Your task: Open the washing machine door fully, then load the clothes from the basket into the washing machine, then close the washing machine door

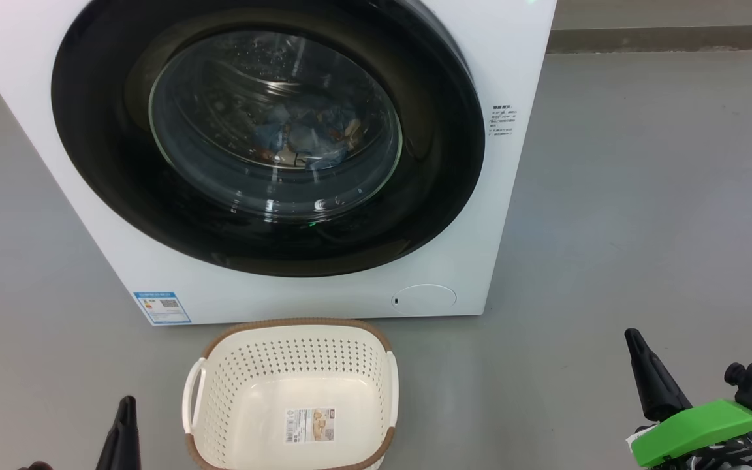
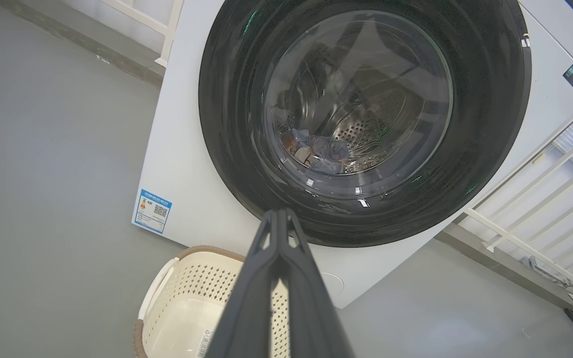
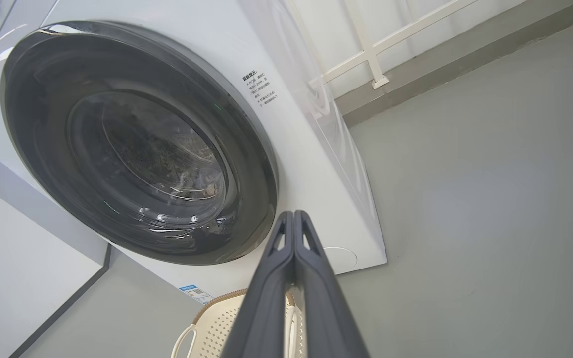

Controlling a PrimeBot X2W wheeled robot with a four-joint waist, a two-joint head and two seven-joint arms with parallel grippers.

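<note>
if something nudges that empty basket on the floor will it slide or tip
Probably slides: the basket is empty, thin perforated plastic, so likely light, on smooth grey floor. Its wide flat base makes tipping unlikely. Walls may flex a little if pinched.

Blue QR sticker [image 1: 162, 307] on washing machine [image 1: 284, 299], barcode label [image 1: 310, 425] in basket [image 1: 297, 323], print [image 1: 502, 121] illegible

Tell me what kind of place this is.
Likely a laundry corner, perhaps a balcony or utility space: a white front-loading washing machine stands on a bare grey floor, an empty laundry basket before it, a white railing nearby.
</note>
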